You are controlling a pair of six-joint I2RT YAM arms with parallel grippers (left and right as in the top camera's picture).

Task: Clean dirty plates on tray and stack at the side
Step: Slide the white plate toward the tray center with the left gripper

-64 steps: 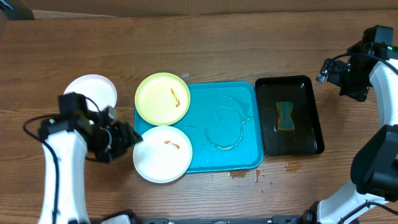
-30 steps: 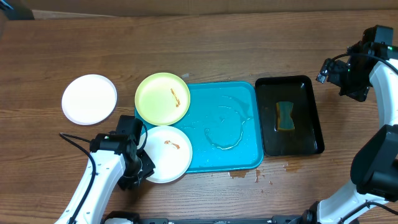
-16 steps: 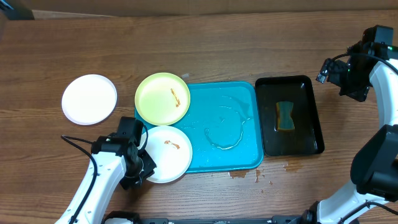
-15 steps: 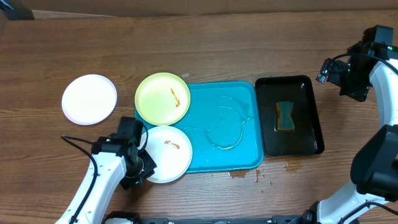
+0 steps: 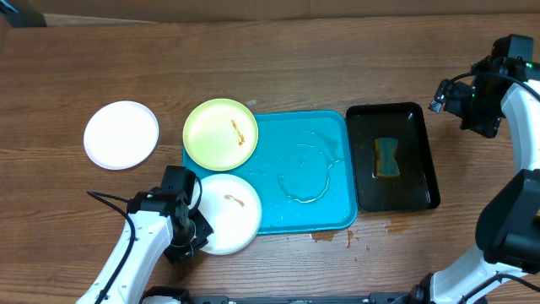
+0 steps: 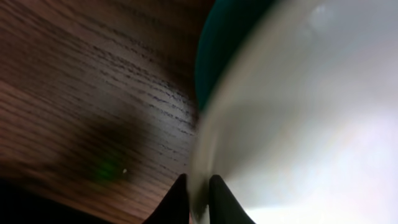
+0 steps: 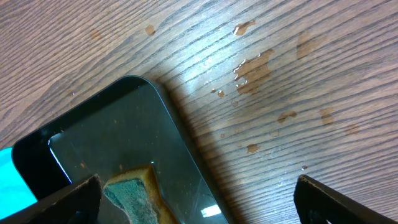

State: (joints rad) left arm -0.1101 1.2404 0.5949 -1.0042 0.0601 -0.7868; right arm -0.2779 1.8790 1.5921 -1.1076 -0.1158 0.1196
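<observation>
A white dirty plate (image 5: 229, 218) with an orange-brown smear lies half on the front left corner of the turquoise tray (image 5: 308, 139). My left gripper (image 5: 196, 230) is shut on its left rim. In the left wrist view the two dark fingers (image 6: 179, 198) pinch the rim of this plate (image 6: 298, 124), with the tray's (image 6: 227, 37) edge behind it. A yellow-green dirty plate (image 5: 220, 133) sits on the tray's back left corner. A white plate (image 5: 121, 134) rests on the table at the far left. My right gripper (image 5: 456, 97) (image 7: 198, 183) hangs open near the black tray's back right corner.
The black tray (image 5: 422, 196) (image 7: 93, 143) to the right of the turquoise one holds a sponge (image 5: 387, 158) (image 7: 134, 193). A water puddle (image 5: 304, 181) lies in the turquoise tray. Brown drops (image 5: 333, 237) (image 7: 252, 65) mark the wood around the trays.
My left arm came from the far-left white plate to the front white plate. Its jaws have shut on the rim, and the plate has shifted slightly toward the front edge.
</observation>
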